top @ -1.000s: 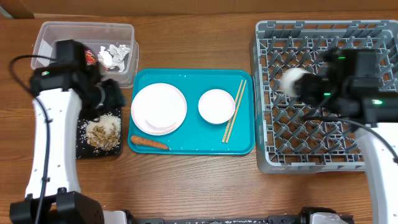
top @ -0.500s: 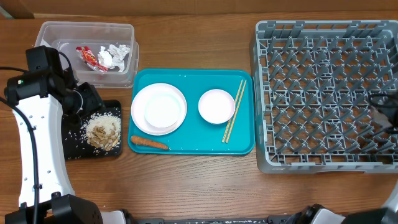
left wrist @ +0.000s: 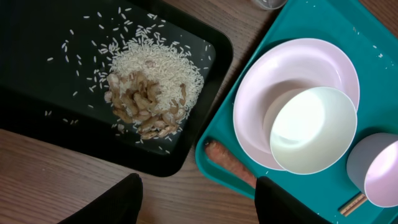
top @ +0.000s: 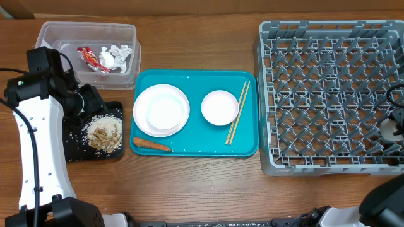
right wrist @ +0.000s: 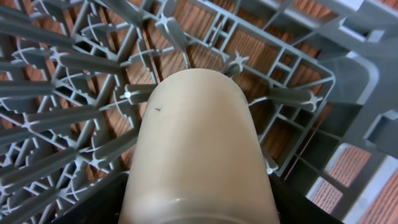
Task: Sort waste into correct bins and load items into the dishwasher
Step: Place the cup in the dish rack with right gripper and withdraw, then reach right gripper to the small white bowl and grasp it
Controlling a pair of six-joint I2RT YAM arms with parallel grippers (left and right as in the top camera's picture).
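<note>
In the overhead view the clear tub (top: pixel 58 34) holds a red wrapper (top: pixel 90 58) and crumpled foil (top: pixel 117 55). The black tray (top: pixel 74 149) carries beige food scraps (top: pixel 105 133), which also show in the left wrist view (left wrist: pixel 149 93). The teal tray (top: pixel 189 79) holds a wide plate (top: pixel 142 108) with a smaller dish (top: pixel 167 111) on it, a small bowl (top: pixel 219 107), chopsticks (top: pixel 238 112) and a carrot piece (top: pixel 151 144). My left gripper (top: pixel 85 101) (left wrist: pixel 199 205) is open and empty above the black tray's edge. My right gripper (top: pixel 394 126) (right wrist: pixel 199 202) is opening around a white cup (right wrist: pixel 199 124) over the grey rack (top: pixel 328 94), near its right edge.
The table is brown wood. The rack's upright pegs (right wrist: pixel 74 93) stand close under and around the cup, with the rack's corner wall (right wrist: pixel 348 81) beside it. The left arm's white link (top: pixel 38 145) lies along the table's left side.
My right arm carried the cup from the rack's left side to its right edge. My left arm drew back to the left over the black tray, then held still.
</note>
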